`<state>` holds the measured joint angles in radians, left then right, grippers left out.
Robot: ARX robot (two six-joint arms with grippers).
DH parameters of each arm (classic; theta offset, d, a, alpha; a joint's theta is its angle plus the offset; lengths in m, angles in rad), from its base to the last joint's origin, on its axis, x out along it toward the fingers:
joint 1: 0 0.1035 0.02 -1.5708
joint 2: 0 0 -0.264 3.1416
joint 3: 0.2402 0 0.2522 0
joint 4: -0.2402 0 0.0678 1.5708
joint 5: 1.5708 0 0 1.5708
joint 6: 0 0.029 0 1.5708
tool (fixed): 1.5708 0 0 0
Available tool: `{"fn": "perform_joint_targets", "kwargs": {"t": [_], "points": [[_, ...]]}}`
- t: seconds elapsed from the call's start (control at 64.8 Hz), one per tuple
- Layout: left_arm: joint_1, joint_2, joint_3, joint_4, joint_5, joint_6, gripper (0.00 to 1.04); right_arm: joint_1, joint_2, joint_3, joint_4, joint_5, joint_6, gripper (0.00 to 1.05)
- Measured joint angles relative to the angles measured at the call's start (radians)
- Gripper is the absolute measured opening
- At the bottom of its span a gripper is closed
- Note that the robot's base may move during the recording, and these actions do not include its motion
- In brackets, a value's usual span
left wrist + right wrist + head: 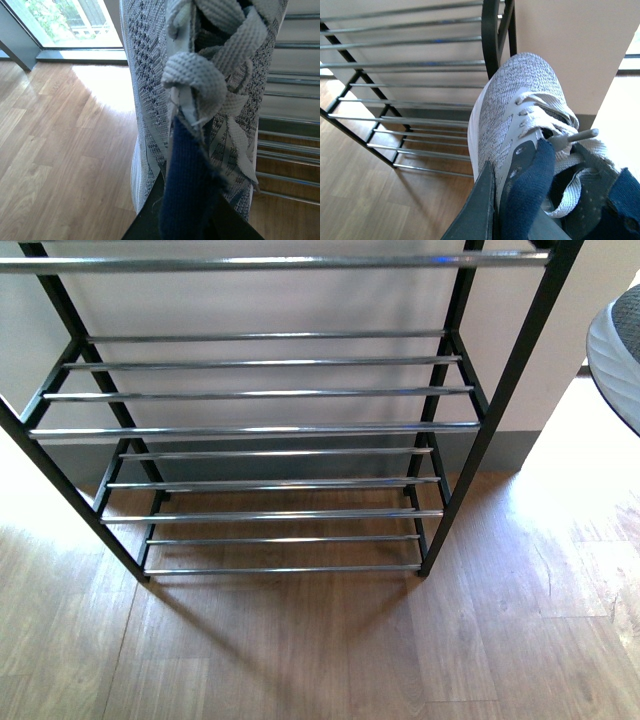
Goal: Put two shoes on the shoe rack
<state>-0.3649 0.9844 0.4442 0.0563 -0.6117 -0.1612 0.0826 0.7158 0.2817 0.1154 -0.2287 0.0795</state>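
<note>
two toe-outward, gripped by the navy lining: left sneaker (150,100), right sneaker (520,95)

The left gripper (187,212) has its dark fingers clamped on the navy lining of a grey knit white-soled sneaker (150,75). The right gripper (512,205) pinches the navy lining of the other grey knit sneaker (520,85).

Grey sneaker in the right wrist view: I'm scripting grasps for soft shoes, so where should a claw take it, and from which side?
Likely the navy-lined side collar at the mouth of the grey sneaker, approached from the heel end. It is a thin side wall next to the lace eyelets, and the right claw pinches it that way here, toe pointing away.
</note>
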Motion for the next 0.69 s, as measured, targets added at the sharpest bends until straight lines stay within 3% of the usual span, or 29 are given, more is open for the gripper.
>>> {"fn": "perform_joint_targets", "kwargs": {"t": [0.633,0.695], "points": [[0.000,0.000,0.000,0.000,0.002,0.000,0.03,0.000,0.000,0.000,0.000,0.000,0.000,0.01],[0.000,0.000,0.000,0.000,0.002,0.000,0.03,-0.004,0.022,-0.011,0.079,-0.086,0.000,0.01]]}}
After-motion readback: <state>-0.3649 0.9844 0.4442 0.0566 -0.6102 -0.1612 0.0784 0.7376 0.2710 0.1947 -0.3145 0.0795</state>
